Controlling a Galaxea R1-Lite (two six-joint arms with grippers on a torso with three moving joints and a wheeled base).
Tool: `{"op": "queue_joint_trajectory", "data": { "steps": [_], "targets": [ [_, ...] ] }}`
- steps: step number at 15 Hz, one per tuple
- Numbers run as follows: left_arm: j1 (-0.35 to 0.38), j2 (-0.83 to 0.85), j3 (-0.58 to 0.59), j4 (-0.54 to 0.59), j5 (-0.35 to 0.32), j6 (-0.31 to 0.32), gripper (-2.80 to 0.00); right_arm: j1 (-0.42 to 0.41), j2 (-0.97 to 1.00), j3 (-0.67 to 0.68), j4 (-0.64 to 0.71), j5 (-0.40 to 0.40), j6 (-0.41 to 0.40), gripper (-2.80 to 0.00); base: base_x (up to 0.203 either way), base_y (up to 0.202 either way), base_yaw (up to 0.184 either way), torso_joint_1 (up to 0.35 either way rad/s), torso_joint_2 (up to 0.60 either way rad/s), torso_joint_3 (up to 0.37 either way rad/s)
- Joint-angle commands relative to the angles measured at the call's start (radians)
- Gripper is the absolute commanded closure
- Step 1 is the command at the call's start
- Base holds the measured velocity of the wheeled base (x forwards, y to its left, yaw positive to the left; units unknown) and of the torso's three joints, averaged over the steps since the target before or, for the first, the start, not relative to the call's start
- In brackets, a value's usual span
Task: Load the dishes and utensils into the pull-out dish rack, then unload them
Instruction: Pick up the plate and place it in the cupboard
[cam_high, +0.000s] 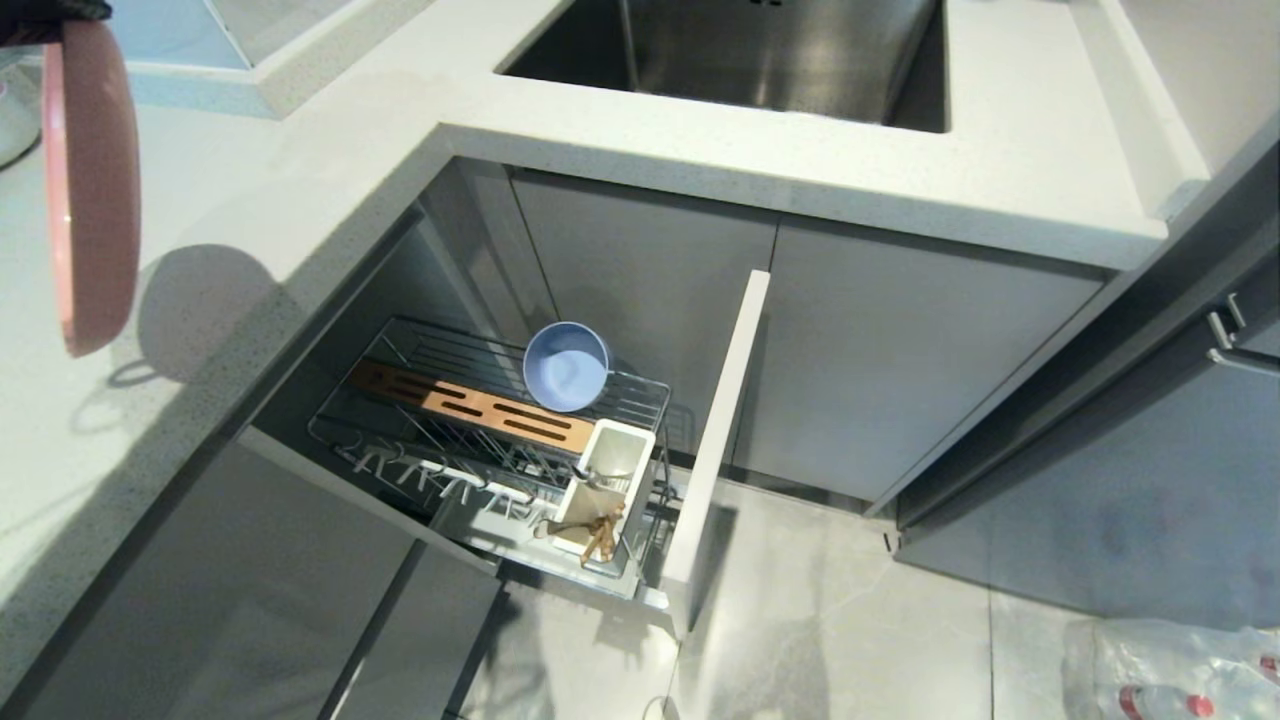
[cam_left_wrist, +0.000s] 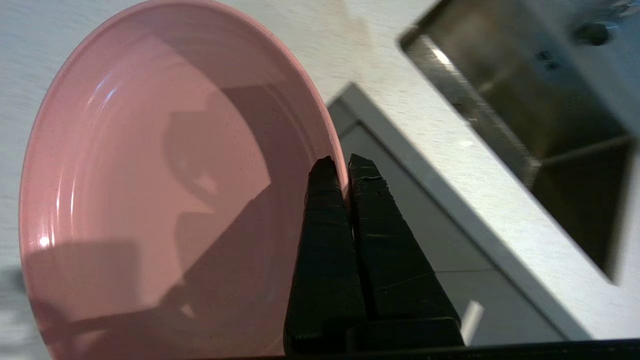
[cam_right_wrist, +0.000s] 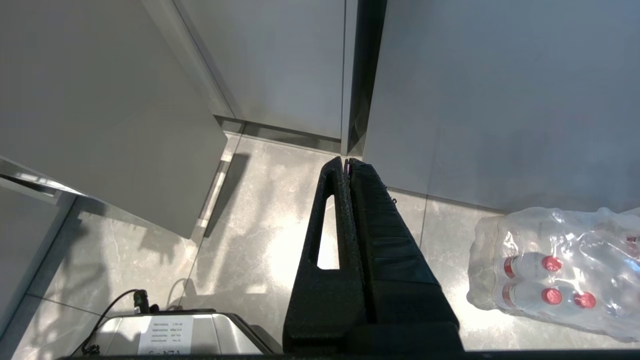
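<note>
Worktop (cam_high: 250, 200) of pale stone wraps the corner, with a steel sink (cam_high: 760, 50) set into it beyond. Below, the pull-out dish rack (cam_high: 500, 430) stands drawn out from the grey cabinets. In it the blue-grey bowl (cam_high: 566, 366) leans on edge at the back wires, just beyond the wooden strip (cam_high: 470, 405). The white utensil cup (cam_high: 610, 480) sits at the front corner, and the chopsticks (cam_high: 598, 535) appear to stand in it; I cannot make out the metal utensil.

The pink plate (cam_high: 92, 190) is out of the rack, held on edge in the air above the worktop at the far left. The left gripper (cam_left_wrist: 337, 167) pinches its rim, one finger on each face, jaws nearly together. The right gripper (cam_right_wrist: 346, 165) hangs low over the floor near a pack of bottles (cam_right_wrist: 555, 270), jaws pressed together on nothing.

Judging by this, either loading is part done with the plate on its way in, or unloading has begun with the plate first out; bowl and chopsticks are in the rack either way.
</note>
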Motion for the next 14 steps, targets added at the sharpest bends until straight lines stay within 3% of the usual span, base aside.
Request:
{"op": "queue_joint_trajectory", "data": {
  "steps": [1, 4, 7, 10, 14],
  "targets": [
    [-0.059, -0.008, 0.069, -0.109, 0.005, -0.01, 0.0, 0.0, 0.0, 0.0, -0.001, 0.0, 0.0, 0.0, 0.0, 0.0, 0.0, 0.0, 0.0, 0.0],
    [-0.162, -0.007, 0.235, -0.492, 0.013, -0.017, 0.0, 0.0, 0.0, 0.0, -0.001, 0.0, 0.0, 0.0, 0.0, 0.0, 0.0, 0.0, 0.0, 0.0],
    [-0.321, 0.012, 0.329, -0.757, 0.05, -0.015, 0.0, 0.0, 0.001, 0.0, -0.001, -0.001, 0.0, 0.0, 0.0, 0.0, 0.0, 0.0, 0.0, 0.0],
    [-0.444, 0.122, 0.349, -0.922, 0.143, -0.011, 0.0, 0.0, 0.0, 0.0, -0.001, -0.001, 0.0, 0.0, 0.0, 0.0, 0.0, 0.0, 0.0, 0.0],
    [-0.48, 0.273, 0.351, -1.059, 0.337, -0.016, 0.0, 0.0, 0.0, 0.0, -0.001, 0.0, 0.0, 0.0, 0.0, 0.0, 0.0, 0.0, 0.0, 0.0]
  ]
}}
